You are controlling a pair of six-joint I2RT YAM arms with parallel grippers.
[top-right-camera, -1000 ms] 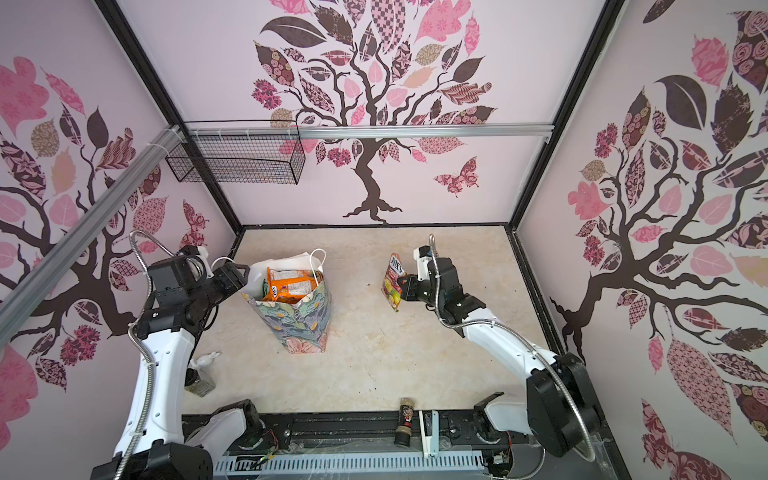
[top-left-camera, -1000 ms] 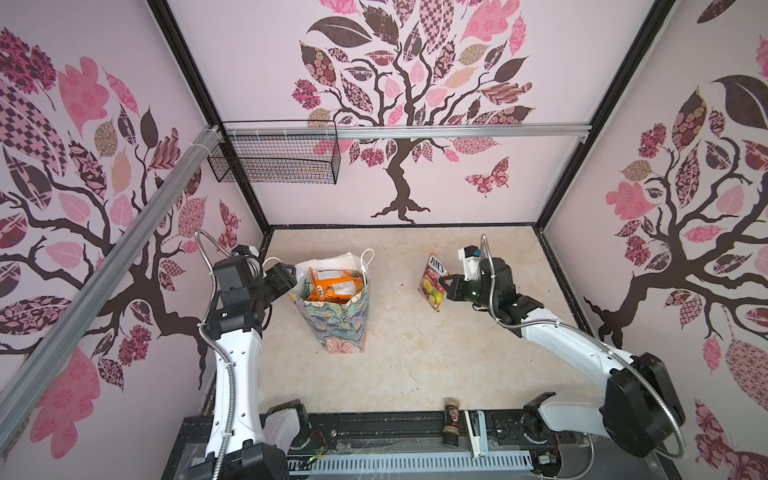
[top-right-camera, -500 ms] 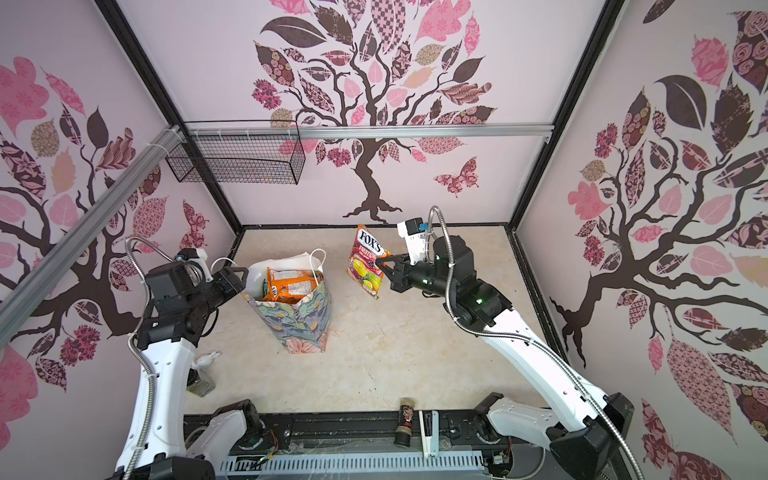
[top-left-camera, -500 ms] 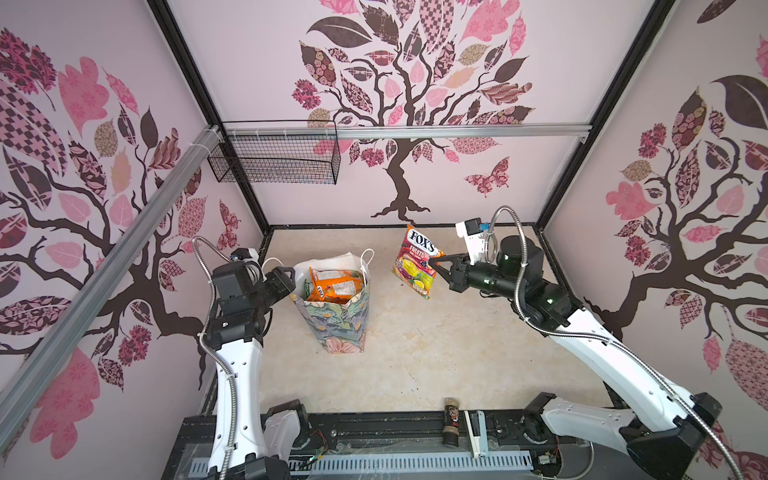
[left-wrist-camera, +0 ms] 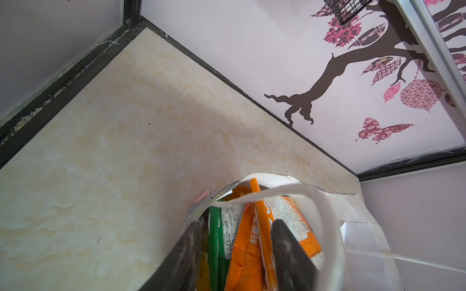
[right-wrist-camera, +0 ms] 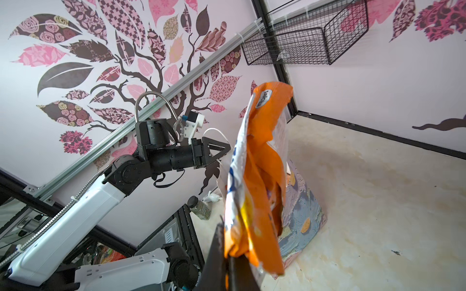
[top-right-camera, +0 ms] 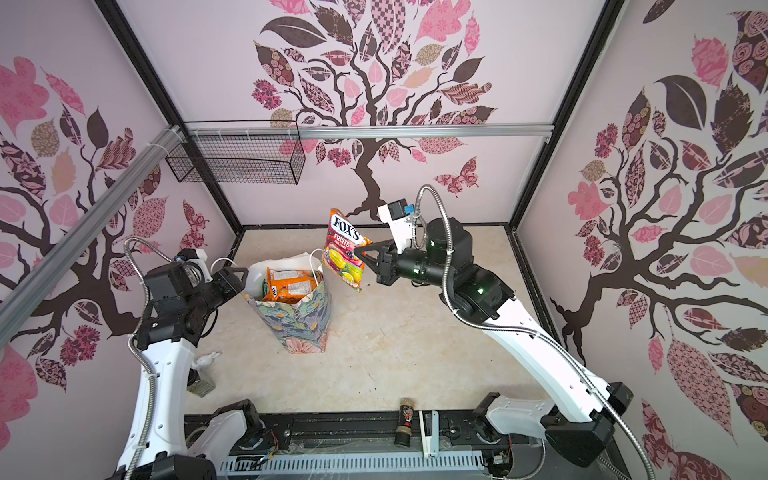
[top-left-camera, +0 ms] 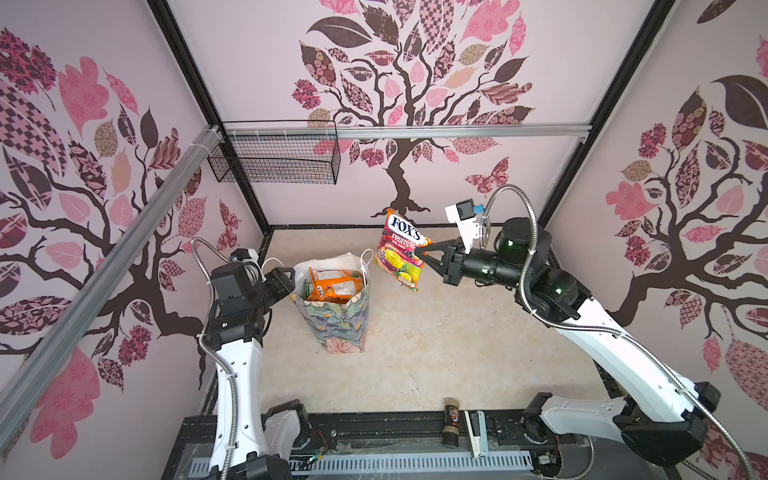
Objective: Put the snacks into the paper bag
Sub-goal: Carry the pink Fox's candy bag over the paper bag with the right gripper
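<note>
FOX'S packet point(top-left-camera: 398, 249) hung upright in a top view, clear of the floor point(top-left-camera: 449, 345). The right claw point(top-left-camera: 423, 252) pinched it at its edge, jaws closed tight on it. Beyond the packet from that claw, and lower, stood the paper bag point(top-left-camera: 334, 328), upright with its mouth open. Its white cord handle point(top-left-camera: 368, 261) rose at the rim nearest the packet, between packet and mouth. The left claw point(top-left-camera: 286, 279) sat at the bag's opposite rim. Well behind the right claw, at the floor's front edge, a small dark jar point(top-left-camera: 451, 419) lay beside a white stapler-like object point(top-left-camera: 476, 428). A wire basket point(top-left-camera: 274, 163) hung on the wall high above the left claw.

Again in a top view, an orange packet point(top-right-camera: 289, 284) lay uppermost in the bag. A green packet point(top-right-camera: 264, 287) stood edge-on beside it, toward the left claw. A glass jar point(top-right-camera: 200, 382) stood well below and behind that claw, beside its arm.

From the left wrist, the left claw's fingers point(left-wrist-camera: 187, 249) stood about half apart, gripping nothing. Straight ahead of them were the bag's rim, the green and orange packets upright inside, and the cord handle looping across the mouth. Whether a finger touched the rim could not be told.

From the right wrist, the held packet point(right-wrist-camera: 257, 163) showed its orange back, rising from the shut jaws. It hid most of the bag point(right-wrist-camera: 305, 216) beyond it. The left claw point(right-wrist-camera: 219, 150) pointed toward the bag from the far side.
</note>
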